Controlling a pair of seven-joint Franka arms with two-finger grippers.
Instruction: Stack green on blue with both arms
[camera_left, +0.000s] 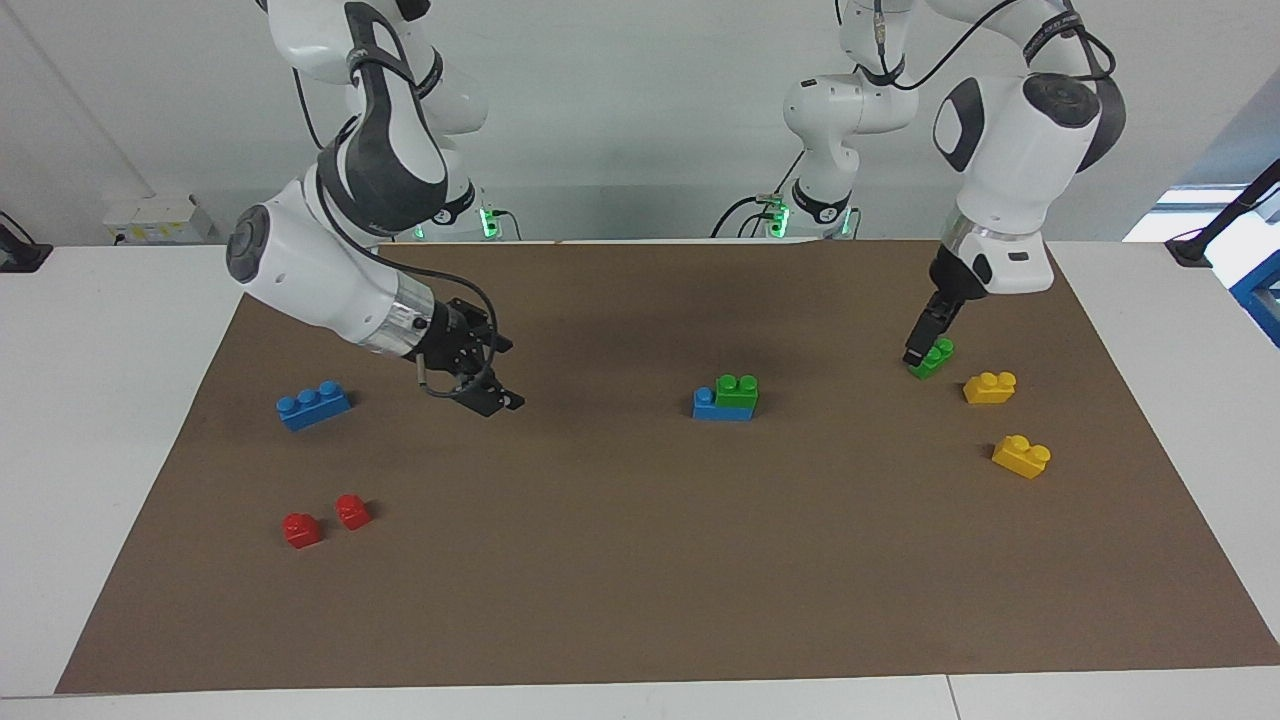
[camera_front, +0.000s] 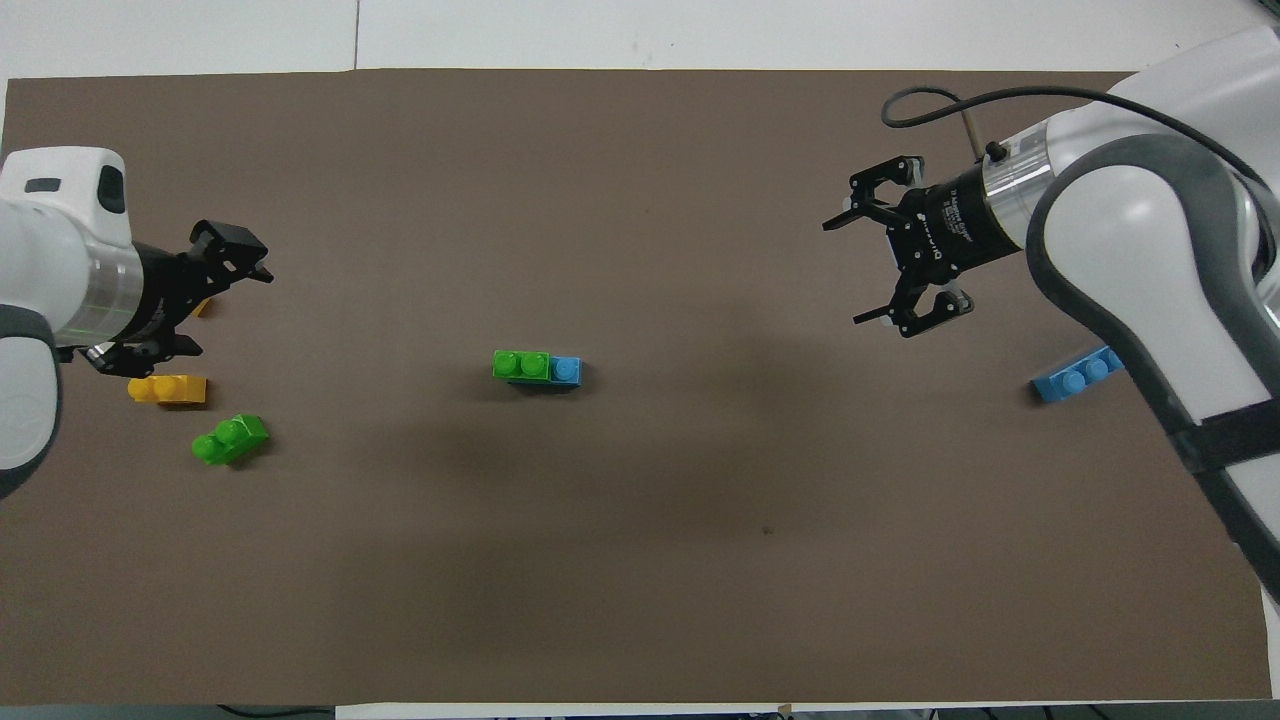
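Only the facing view shows the red bricks (camera_left: 325, 520). Mid-mat, one green brick (camera_left: 737, 391) sits on a blue brick (camera_left: 722, 404). The left gripper (camera_left: 918, 350), wide open, hangs beside the loose green brick (camera_left: 932, 358); the right gripper (camera_front: 880, 270) is spread open near the second blue brick (camera_left: 313, 404).

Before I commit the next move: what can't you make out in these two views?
- Red bricks: absent from the overhead view, covered by the right arm.
- Loose blue brick: overhead view, one end under the right arm.
- Yellow brick farther from the robots: overhead view, mostly under the left gripper.
- Whether the left gripper touches the loose green brick: facing view, they overlap.
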